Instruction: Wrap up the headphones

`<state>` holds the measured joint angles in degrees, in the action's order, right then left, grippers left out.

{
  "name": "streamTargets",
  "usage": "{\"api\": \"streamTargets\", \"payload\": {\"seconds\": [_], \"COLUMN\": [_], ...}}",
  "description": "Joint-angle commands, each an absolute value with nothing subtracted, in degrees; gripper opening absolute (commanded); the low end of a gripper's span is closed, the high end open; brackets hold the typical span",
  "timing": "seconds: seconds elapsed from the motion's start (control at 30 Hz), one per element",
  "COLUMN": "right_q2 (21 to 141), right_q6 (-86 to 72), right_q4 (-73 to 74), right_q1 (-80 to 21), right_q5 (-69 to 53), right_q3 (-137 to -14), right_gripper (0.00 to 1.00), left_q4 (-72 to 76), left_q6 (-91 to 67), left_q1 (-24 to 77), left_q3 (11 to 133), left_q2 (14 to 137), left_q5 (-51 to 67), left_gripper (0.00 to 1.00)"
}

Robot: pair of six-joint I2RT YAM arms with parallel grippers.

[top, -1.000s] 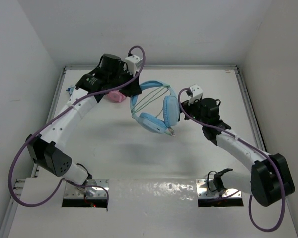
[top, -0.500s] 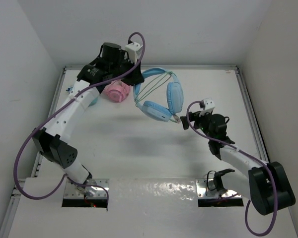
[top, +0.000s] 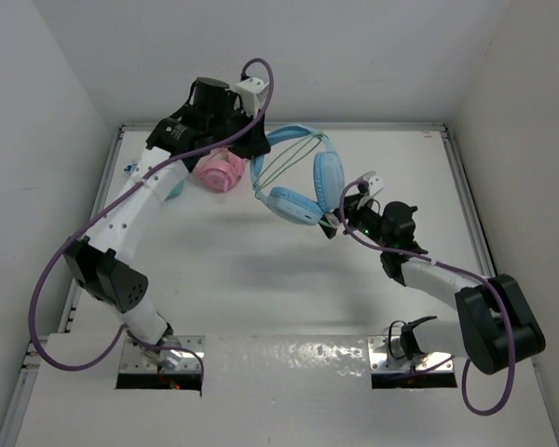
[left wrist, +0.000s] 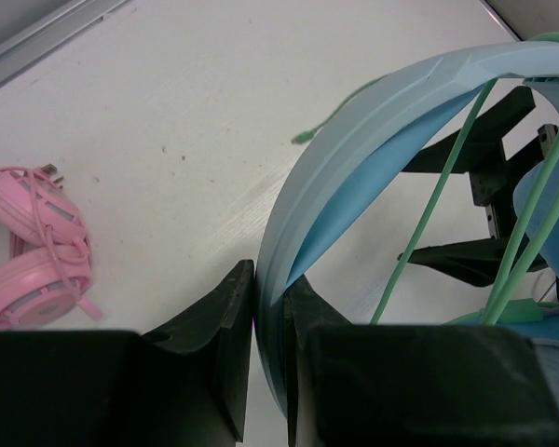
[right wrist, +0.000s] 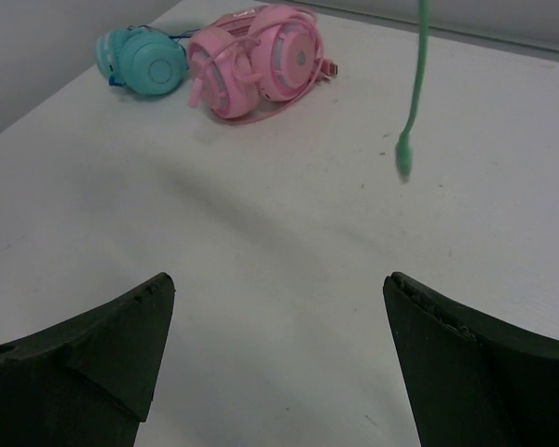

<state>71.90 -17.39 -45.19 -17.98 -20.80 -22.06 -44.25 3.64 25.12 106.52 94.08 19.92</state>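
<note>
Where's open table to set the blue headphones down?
Bare table across the middle toward the near edge, and the far right corner. Crowded far left: pink headphones and teal headphones beside the left gripper holding the blue headphones.

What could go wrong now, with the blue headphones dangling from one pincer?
The left pincer grips only the headband of the light-blue headphones, so they might slip or swing. The pale-green cable plug hangs free beyond the open right pincer; a grab could miss it.
</note>
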Motion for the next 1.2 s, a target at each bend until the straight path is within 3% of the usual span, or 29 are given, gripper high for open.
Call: {"api": "streamTargets", "payload": {"seconds": [0.0,0.4,0.6,0.7,0.8,0.83,1.17], "right_q2": [74.7,82.43,86.39,87.54,88.33,88.42,89.12], "right_q6": [-19.24,-18.89,-20.21,-21.35,-22.32,-23.11,-24.87], "right_q4": [-52.02,-53.43,-54.84,-56.68,-57.39,-57.31,-60.03], "right_q1": [-18.46,-18.37,-18.28,-18.37,-18.37,-18.37,-18.81], "right_q5": [-20.84,-18.11,-17.84,-18.1,-18.02,-17.84,-17.58], "right_q3": [-24.7,-29.09,-30.32,-30.76,-31.64,-31.9,-29.36], "right_gripper": [0.91,0.87,0.71,0.55,0.18,0.0,0.03], "left_q4": [-41.31,-41.48,-41.48,-41.75,-41.57,-41.57,-42.1], "left_q6": [1.76,1.67,1.32,1.41,1.32,1.32,0.53], "left_q1": [24.79,24.7,24.79,24.79,24.79,24.79,24.79], "left_q3": [109.34,110.22,110.47,110.66,109.52,109.34,111.7], "left_q2": [89.91,90.88,90.53,90.35,89.83,89.82,91.31], "left_q5": [21.45,22.85,23.38,24.08,24.26,24.26,27.42], "left_gripper": [0.0,0.0,0.0,0.0,0.0,0.0,0.0]}}
